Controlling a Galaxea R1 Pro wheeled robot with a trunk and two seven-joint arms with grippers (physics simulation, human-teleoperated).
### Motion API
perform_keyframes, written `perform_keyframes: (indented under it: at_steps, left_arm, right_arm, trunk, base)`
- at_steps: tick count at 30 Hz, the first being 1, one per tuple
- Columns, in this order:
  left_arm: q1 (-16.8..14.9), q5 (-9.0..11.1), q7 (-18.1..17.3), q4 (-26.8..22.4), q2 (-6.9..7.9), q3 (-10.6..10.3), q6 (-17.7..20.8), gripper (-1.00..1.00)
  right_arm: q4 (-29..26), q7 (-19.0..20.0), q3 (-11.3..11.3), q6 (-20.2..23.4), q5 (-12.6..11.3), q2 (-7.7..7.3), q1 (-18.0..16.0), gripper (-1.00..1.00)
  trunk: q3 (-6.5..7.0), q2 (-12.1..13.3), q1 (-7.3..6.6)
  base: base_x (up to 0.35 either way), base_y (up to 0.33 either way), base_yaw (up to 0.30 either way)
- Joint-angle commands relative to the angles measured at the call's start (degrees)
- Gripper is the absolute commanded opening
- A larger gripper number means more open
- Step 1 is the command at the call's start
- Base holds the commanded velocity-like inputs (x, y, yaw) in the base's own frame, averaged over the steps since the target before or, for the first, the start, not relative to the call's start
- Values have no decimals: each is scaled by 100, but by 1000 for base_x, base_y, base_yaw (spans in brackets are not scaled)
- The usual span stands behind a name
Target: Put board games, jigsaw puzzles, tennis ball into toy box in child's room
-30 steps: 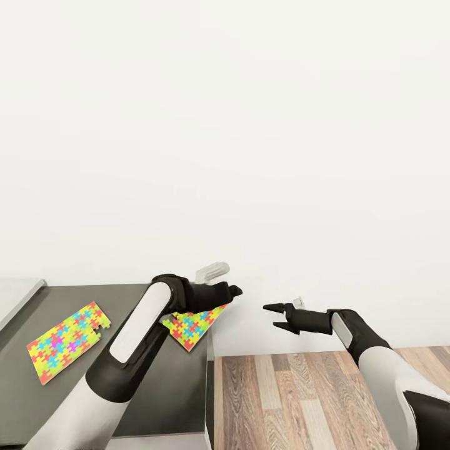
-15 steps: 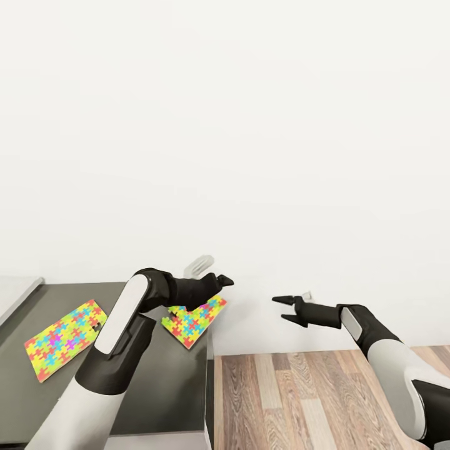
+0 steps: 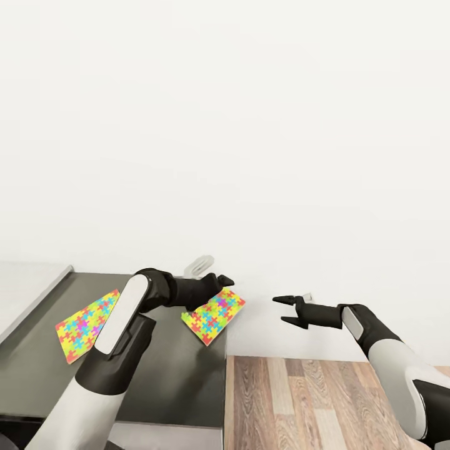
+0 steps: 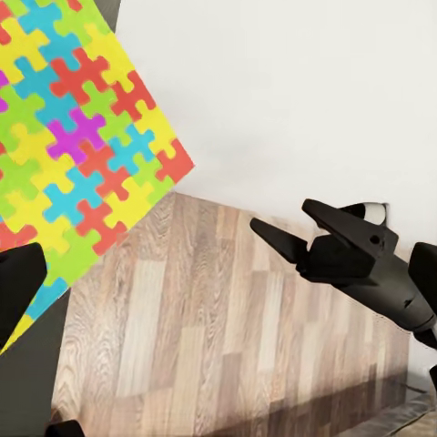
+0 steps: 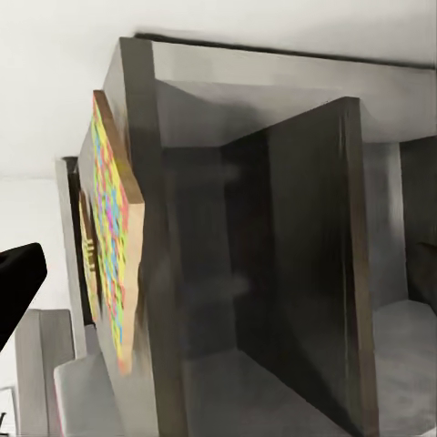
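Two jigsaw puzzles lay on the dark grey worktop point(image 3: 169, 369). The nearer puzzle point(image 3: 214, 314) sat at the worktop's far right corner, at about 4 o'clock from the left arm's elbow, with one corner poking past the edge over the wooden floor point(image 3: 325, 400). In the left wrist view that same puzzle point(image 4: 73, 137) showed its red, blue, yellow and green pieces hanging out over the floorboards. In the right wrist view it point(image 5: 114, 264) appeared edge-on as a thin slab on the worktop's side edge. The second puzzle point(image 3: 87, 324) lay flat at about 9 o'clock from the first, well apart from it, partly hidden behind the left arm.

The left tool point(image 3: 224, 280) hovered just above the overhanging puzzle, near its far edge; whether it touched the sheet could not be told, and how far its jaws stood could not be told either. The right tool point(image 3: 284, 310) hung over the floor at about 3 o'clock from the puzzle, well clear of the worktop, its two black fingers spread apart with nothing between them. The left wrist view showed the right tool point(image 4: 278, 232) with its fingers parted in the same way.

A pale grey worktop section point(image 3: 31, 287) joined the dark one at about 9 o'clock. A white wall point(image 3: 250, 125) stood behind everything.
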Motion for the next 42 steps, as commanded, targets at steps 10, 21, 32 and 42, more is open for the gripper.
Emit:
perform_keyframes:
  at_steps: [10, 21, 32, 42]
  left_arm:
    - [-40, 21, 57, -1, -7, 10, 18, 100]
    - [-533, 80, 59, 4, -20, 104, 19, 100]
    - [-979, 629, 483, 16, -109, 530, 1, 100]
    - [-990, 662, 534, 16, -118, 584, 0, 100]
  right_arm:
    - [-13, 28, -28, 63, -5, -17, -7, 100]
    - [-14, 34, -28, 66, -125, -83, -3, 100]
    - [7, 26, -28, 181, -334, -117, -3, 100]
    - [0, 129, -35, 200, -359, -125, -1, 100]
  trunk:
    - [-185, -405, 220]
    - [-239, -526, 286]
    - [-239, -526, 286]
    - [-239, -526, 286]
  base:
    - [0, 0, 242]
    - [0, 0, 24]
    - [0, 0, 211]
    - [0, 0, 167]
